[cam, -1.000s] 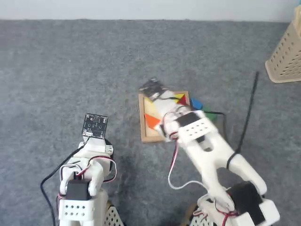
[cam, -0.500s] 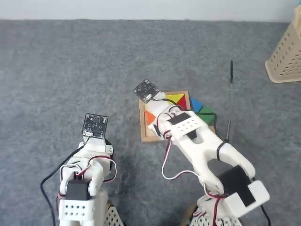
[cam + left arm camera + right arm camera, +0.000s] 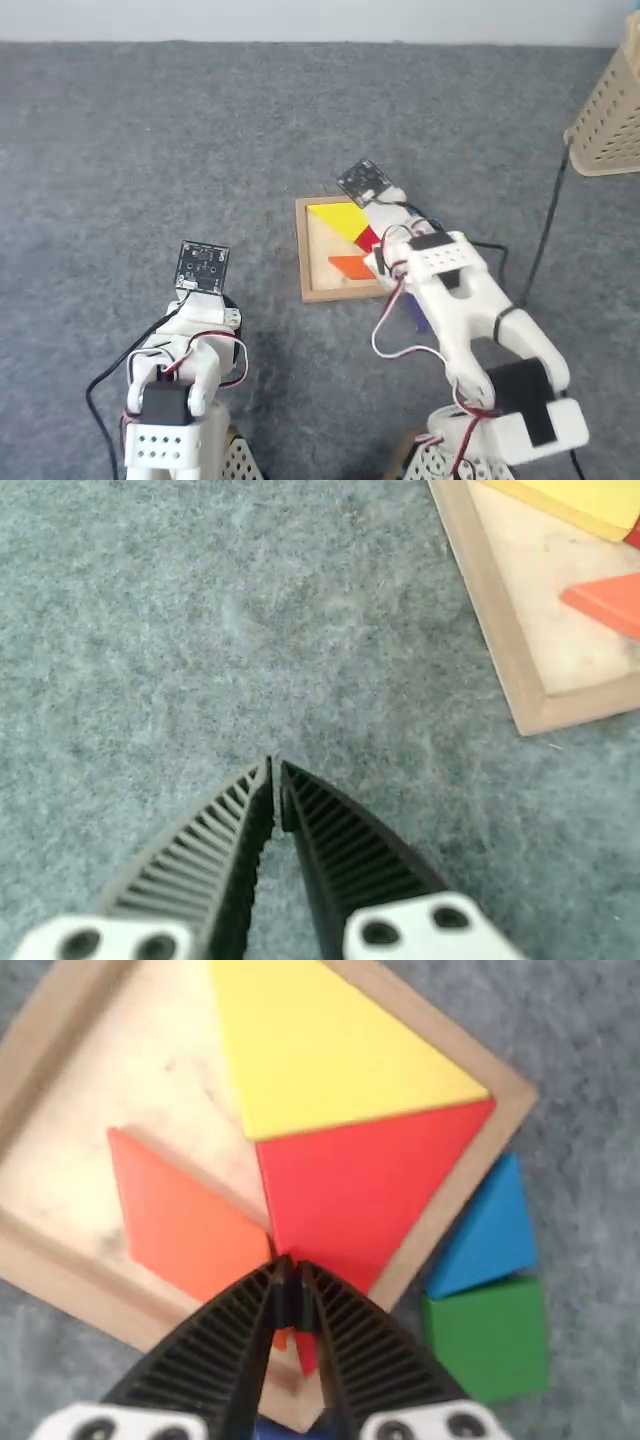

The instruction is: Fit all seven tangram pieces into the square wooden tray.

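Right wrist view shows the right hand (image 3: 288, 1266) pinched together above the red triangle (image 3: 360, 1190); left hand (image 3: 275, 771) likewise together.

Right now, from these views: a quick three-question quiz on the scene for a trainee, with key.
1. Multiple choice: in the wooden tray, which piece shares an edge with the yellow triangle? A) red triangle B) blue triangle C) green square
2. True or false: the green square lies inside the tray.
3. Fill in: the left gripper is ___ above the carpet.

Key: 1 A. 2 False: the green square sits on the carpet outside the tray, beside the blue triangle. 3 shut.
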You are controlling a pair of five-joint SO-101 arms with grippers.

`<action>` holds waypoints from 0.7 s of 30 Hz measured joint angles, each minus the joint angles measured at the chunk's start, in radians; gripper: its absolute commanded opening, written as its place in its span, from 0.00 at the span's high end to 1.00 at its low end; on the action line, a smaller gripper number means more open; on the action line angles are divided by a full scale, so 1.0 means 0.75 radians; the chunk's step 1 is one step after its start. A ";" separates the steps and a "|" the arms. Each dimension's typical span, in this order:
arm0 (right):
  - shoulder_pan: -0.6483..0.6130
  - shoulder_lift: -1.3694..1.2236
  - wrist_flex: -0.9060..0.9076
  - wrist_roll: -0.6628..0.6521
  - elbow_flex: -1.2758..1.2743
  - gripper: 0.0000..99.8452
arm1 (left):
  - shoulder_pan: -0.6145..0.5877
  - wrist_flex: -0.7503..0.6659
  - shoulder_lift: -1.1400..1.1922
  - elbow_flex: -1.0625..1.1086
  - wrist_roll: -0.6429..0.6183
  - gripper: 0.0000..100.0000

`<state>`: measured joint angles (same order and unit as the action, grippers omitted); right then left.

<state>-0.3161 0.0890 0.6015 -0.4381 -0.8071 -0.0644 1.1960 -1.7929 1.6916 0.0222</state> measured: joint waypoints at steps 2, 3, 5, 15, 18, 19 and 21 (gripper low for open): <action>0.016 0.068 0.004 0.000 -0.061 0.99 | 0.000 0.000 0.000 0.000 0.000 0.99; 0.018 0.100 0.004 -0.002 -0.084 0.99 | 0.000 0.000 0.000 0.000 0.000 0.99; 0.031 0.174 0.010 -0.002 -0.145 0.99 | 0.000 0.000 0.000 0.000 0.000 0.99; -0.133 0.548 -0.082 0.158 -0.354 0.99 | 0.000 0.000 0.000 0.000 0.000 0.99; -0.258 0.538 -0.188 0.164 -0.397 0.99 | 0.000 0.000 0.000 0.000 0.000 0.99; -0.274 0.524 -0.225 0.164 -0.401 0.99 | 0.000 0.000 0.000 0.000 0.000 0.99; -0.268 0.464 -0.291 0.164 -0.401 0.99 | 0.000 0.000 0.000 0.000 0.000 0.99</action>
<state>-0.5171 0.4373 0.3836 -0.3153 -1.1078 -0.0644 1.1960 -1.7929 1.6916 0.0222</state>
